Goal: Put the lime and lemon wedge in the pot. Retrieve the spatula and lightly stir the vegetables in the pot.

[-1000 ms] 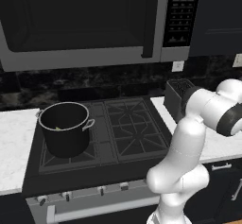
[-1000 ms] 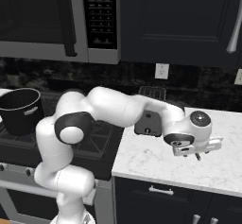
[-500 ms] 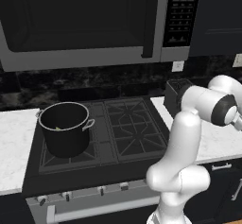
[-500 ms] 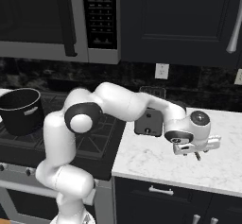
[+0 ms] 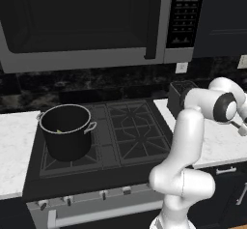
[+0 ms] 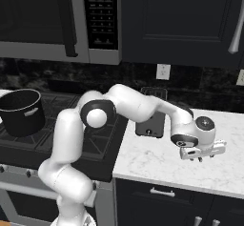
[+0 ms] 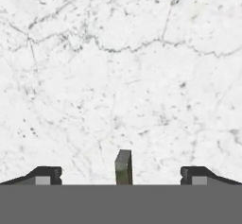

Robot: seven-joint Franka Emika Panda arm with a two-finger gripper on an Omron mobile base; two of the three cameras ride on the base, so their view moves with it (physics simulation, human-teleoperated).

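A black cylindrical stockpot with a thin silver rim and two small silver loop handles [image 5: 65, 130] stands on the front left burner of a black gas stove [image 5: 126, 126]. It also appears at the far left of the right base view [image 6: 20, 110]. Inside it, near the bottom, lies a tiny pale yellow speck, probably the lemon wedge [image 5: 59, 131], though it is too small to tell for sure.

The white robot arm reaches far to the right of the stove, over a white marble tabletop with grey veins [image 6: 157, 160]. Its hand [image 6: 204, 159] hangs low over the tabletop, well apart from the pot, pointing downward. In the hand view the two dark fingertips [image 7: 46, 173] stand wide apart at the bottom corners, spread as far as they go and gripping nothing. Midway between them, a thin dark greenish-grey upright piece [image 7: 123, 167] rises from the bottom edge against the marble; what it is cannot be told.

Just behind the arm's forearm, a dark grey box with a slotted top [image 6: 151, 120] sits on the tabletop beside the stove. A large microwave with a dark door [image 5: 91, 22] hangs above the burners, and dark cabinets [image 6: 181, 20] fill the wall to its right.
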